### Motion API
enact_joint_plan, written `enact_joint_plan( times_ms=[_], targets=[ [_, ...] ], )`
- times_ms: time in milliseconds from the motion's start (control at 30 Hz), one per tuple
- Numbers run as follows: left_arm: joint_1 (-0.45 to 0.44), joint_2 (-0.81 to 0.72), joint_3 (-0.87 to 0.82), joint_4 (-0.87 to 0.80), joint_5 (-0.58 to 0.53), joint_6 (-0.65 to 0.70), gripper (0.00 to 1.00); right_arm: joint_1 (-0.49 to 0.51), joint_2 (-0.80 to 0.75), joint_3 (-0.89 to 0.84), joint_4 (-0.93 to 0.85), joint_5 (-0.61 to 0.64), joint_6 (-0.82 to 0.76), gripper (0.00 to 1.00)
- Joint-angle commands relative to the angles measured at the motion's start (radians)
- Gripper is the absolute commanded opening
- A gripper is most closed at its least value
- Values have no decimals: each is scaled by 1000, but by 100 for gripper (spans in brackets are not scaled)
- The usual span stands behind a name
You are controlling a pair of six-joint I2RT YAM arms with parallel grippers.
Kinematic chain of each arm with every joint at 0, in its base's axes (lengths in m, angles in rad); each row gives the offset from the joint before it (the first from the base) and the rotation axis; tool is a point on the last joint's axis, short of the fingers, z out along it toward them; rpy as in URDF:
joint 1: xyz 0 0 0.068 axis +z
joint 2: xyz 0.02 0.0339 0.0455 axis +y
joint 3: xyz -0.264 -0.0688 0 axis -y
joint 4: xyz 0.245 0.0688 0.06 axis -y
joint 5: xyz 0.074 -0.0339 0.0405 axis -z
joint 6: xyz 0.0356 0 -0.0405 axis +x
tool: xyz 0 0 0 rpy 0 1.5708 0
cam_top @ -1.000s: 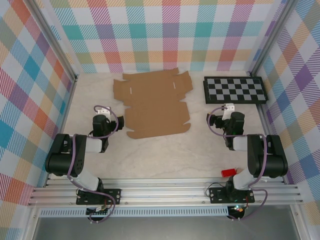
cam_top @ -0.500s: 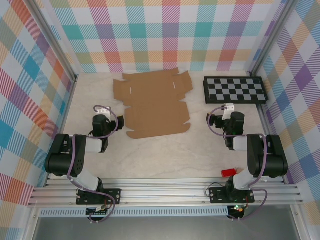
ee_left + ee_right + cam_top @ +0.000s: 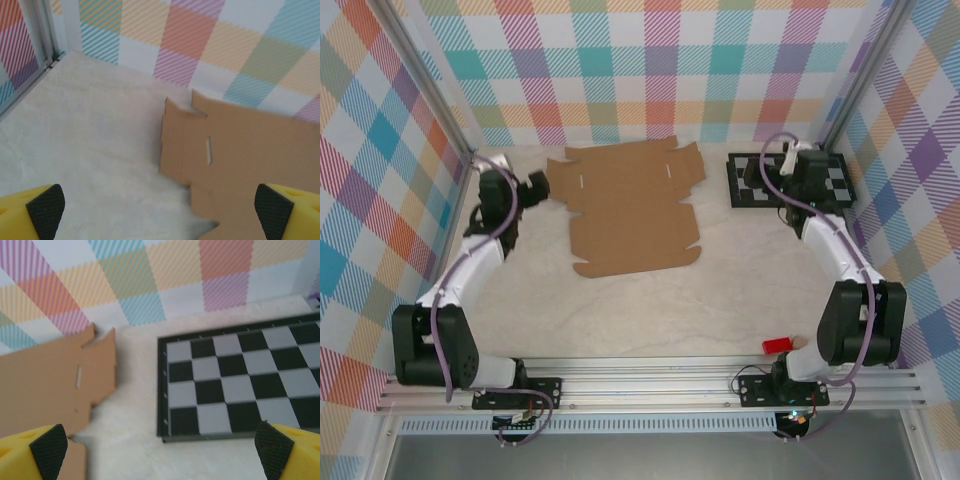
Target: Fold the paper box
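Note:
The paper box lies as a flat brown die-cut sheet at the back middle of the table, its flaps spread out. My left gripper hovers open just off the sheet's left flap; in the left wrist view that slitted flap lies ahead and to the right between the yellow fingertips of the gripper. My right gripper hangs open above the checkerboard panel's left part. In the right wrist view, the gripper faces the checkerboard, with the sheet's right flap at the left. Neither gripper touches the cardboard.
A black-and-white checkerboard panel lies at the back right, its left edge a short gap from the sheet. A small red object sits near the right arm's base. Plaid walls enclose the table on three sides.
Both arms have unfolded from near their bases and reached toward the back: the left to the sheet's left flap, the right over the checkerboard. The sheet has not moved.

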Motion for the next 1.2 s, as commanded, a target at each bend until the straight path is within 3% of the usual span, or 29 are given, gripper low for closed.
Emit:
enact_joint_plan(
  times_ms=[0,167,400,567,733,933,1100,1167],
  targets=[
    [35,196,206,-423,131,-117,100,27,108,116,-235,-82,75,100],
    [126,512,444,-463,402,-201,93,78,214,229,-254,-114,85,100],
    [132,730,630,-413,447,-185,88,140,242,230,-261,-158,48,100],
    [134,864,772,-473,450,-172,79,165,226,205,-281,-176,14,100],
    [135,963,874,-452,561,-170,71,179,198,173,-276,-198,-1,100],
    [133,1040,971,-474,619,-160,45,190,182,148,-288,-207,-21,100],
    [135,1036,986,-519,673,-94,0,196,157,113,-282,-189,-23,100],
    [134,984,920,-528,686,-66,0,199,136,95,-279,-180,-26,100]
  ],
)
